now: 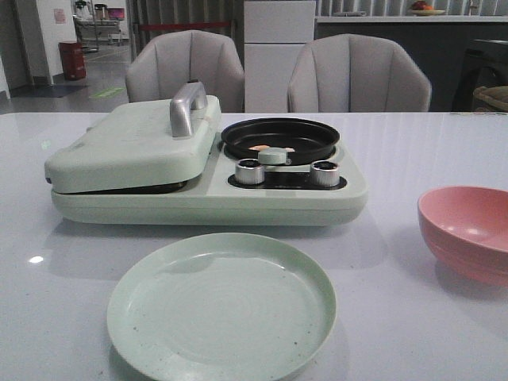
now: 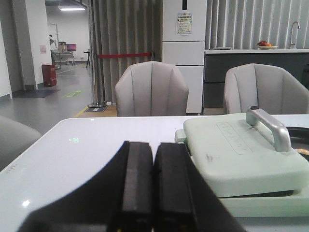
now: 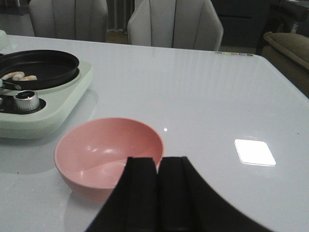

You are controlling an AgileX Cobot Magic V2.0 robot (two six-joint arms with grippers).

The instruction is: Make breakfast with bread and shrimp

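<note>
Sitting in the black pan [image 1: 280, 140] centre frame: shrimp [image 1: 260, 148]. Left gripper [image 2: 154, 183] and right gripper [image 3: 159, 193] both pressed together, holding nothing.

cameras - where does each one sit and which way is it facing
Front view: low at the table edge, facing forward over the plate to the cooker; no arm shows.
Left wrist view: on the left arm, looking over the shut left gripper at the cooker's lid.
Right wrist view: on the right arm, above the shut right gripper, facing the pink bowl.
Front and right wrist views share the bowl, pan and shrimp.
</note>
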